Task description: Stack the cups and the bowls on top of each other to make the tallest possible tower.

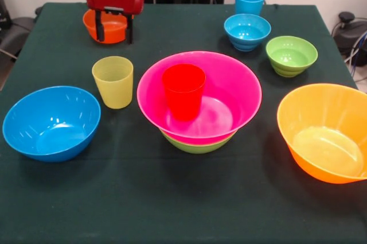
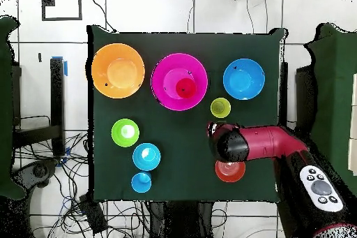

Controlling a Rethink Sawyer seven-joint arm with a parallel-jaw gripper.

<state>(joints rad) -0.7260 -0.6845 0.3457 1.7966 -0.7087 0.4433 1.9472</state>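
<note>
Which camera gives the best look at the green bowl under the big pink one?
The front view. There the green bowl shows as a curved band beneath the pink bowl, which sits nested in it. In the overhead view the pink bowl covers it completely, so nothing of the green bowl appears.

glossy plastic pink bowl point(image 1: 229, 92), translucent yellow cup point(image 1: 113, 82), matt cloth table point(image 1: 172, 209)

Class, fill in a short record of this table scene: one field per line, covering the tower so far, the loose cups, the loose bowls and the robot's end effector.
tower: pink bowl nested in green bowl, red cup upright inside
loose cups: yellow cup, blue cup, both upright
loose bowls: large blue bowl, yellow-orange bowl, small blue bowl, small green bowl, small orange bowl
end effector: open, fingers down between the small orange bowl and the yellow cup
</note>
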